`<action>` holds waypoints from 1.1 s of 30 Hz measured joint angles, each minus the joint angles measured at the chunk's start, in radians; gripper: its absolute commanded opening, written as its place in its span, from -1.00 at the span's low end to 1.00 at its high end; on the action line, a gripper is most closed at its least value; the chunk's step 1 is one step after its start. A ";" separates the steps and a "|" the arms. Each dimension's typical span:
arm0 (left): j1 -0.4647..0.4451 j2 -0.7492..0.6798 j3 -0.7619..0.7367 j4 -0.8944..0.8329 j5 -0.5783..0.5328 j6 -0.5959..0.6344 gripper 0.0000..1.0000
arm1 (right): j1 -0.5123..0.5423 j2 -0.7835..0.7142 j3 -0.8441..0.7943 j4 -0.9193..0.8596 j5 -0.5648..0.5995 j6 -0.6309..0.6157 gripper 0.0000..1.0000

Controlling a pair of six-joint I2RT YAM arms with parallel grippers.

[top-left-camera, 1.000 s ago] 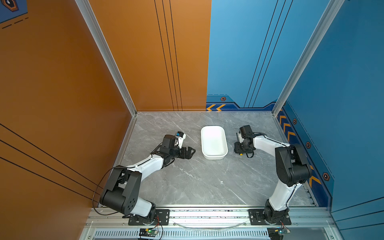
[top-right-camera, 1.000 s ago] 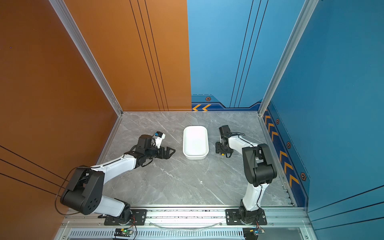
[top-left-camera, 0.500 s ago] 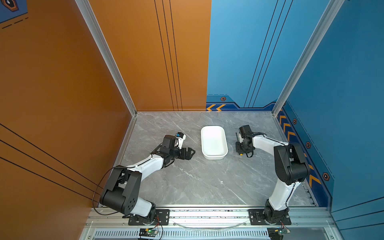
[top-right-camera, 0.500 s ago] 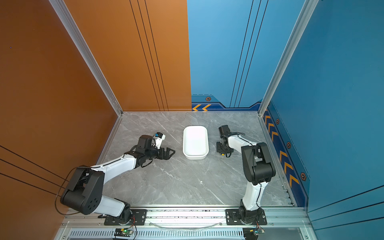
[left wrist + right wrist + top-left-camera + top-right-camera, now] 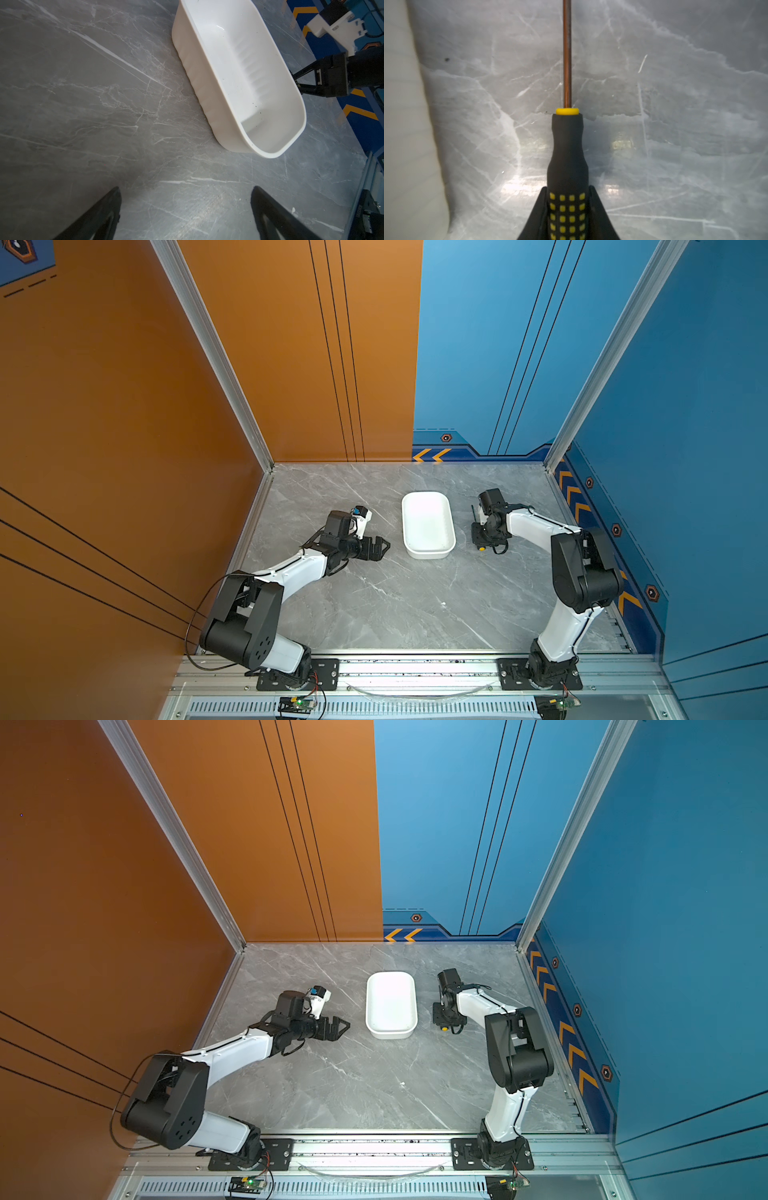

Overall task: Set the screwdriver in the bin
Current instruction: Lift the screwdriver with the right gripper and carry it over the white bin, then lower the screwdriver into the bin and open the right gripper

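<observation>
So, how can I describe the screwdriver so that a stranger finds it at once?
Find the white bin on the grey table. Right of it, the right hand grips the screwdriver. Only it has a black handle with yellow squares.

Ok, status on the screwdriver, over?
Right pincer shut on screwdriver handle, beside bin. Left pincer open, holding nothing. Bin empty, nothing in between.

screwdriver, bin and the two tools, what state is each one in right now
right tool: shut on the screwdriver handle
left tool: open, holding nothing
screwdriver: held, outside the bin, beside it; lifted or not, cannot tell
bin: upright on the table, empty
</observation>
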 measured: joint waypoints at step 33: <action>0.000 0.033 0.012 0.001 0.038 0.007 0.96 | 0.374 0.145 0.409 -0.198 0.031 0.304 -1.00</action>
